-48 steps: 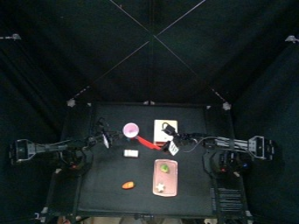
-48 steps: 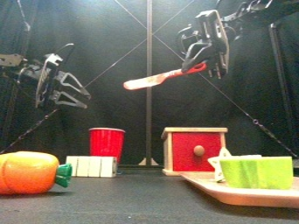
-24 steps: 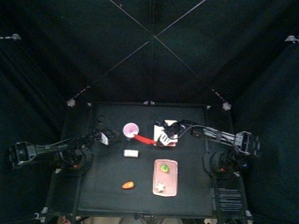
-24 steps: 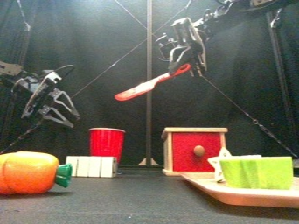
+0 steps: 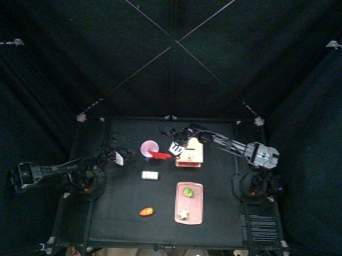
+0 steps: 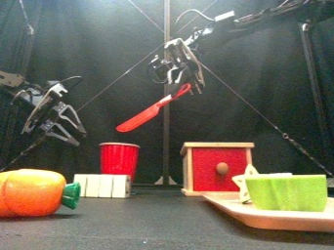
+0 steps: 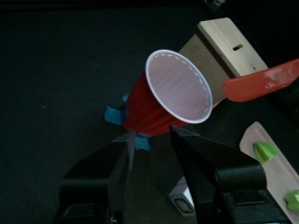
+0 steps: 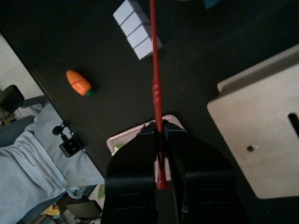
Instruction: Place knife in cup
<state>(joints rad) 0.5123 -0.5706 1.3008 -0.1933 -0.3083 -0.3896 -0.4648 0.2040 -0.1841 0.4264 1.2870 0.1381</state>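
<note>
High above the table, the knife [image 6: 154, 107] is held slanted in the nearly shut right hand [image 6: 178, 71], blade toward the cup [image 6: 119, 158]; the left hand [image 6: 50, 115] is spread empty. A misaimed descent could tip the cup.

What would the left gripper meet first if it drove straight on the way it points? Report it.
The left gripper would likely meet the round red cup with a pale inside, straight ahead between its open jaws; the gap is unclear.
</note>
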